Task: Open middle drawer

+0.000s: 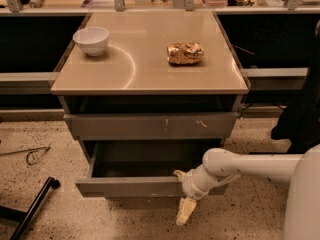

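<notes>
The middle drawer (127, 186) is a plain grey handleless front, pulled out below the scratched top drawer front (150, 125), and its dark box shows open behind it. My gripper (181, 194) is at the right part of that front, on the end of the white arm (250, 165) that comes in from the right. One finger (178, 174) hooks over the front's top edge into the box. The other finger (184, 212) hangs down outside, in front of it. The fingers stand apart. The lowest drawer is hidden under the open one.
A white bowl (91, 40) and a crumpled gold snack bag (185, 53) lie on the cabinet top (145, 69). A black chair leg (31, 211) and a wire loop (31, 155) lie on the speckled floor at the left. A dark shape (300, 119) stands at the right.
</notes>
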Controlling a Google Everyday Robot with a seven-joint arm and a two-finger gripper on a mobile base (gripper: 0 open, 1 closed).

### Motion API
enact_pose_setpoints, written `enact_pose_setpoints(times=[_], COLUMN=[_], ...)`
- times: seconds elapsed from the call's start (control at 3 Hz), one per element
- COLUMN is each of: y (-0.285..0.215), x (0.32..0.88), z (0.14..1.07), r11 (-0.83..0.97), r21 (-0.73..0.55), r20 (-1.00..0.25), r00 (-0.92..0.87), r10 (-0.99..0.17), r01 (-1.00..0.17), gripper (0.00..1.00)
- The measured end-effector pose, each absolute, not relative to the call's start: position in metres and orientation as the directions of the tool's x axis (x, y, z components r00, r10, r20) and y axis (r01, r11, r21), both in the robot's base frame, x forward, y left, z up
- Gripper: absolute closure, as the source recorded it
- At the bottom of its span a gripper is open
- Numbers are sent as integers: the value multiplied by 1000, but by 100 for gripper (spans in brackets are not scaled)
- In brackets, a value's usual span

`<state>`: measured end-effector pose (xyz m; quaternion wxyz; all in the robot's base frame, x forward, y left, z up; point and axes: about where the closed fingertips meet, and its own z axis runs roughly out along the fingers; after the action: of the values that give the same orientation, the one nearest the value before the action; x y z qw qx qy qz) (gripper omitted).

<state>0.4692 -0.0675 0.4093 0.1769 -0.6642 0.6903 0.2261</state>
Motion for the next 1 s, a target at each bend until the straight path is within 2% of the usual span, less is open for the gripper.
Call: enact_pose_setpoints(times=[1.0], y=[-70], x=[420], z=[417], r11=[50], r21=[84], r20=[-618], r00=[-91], r10=[-781], r01=[-995], gripper=[0])
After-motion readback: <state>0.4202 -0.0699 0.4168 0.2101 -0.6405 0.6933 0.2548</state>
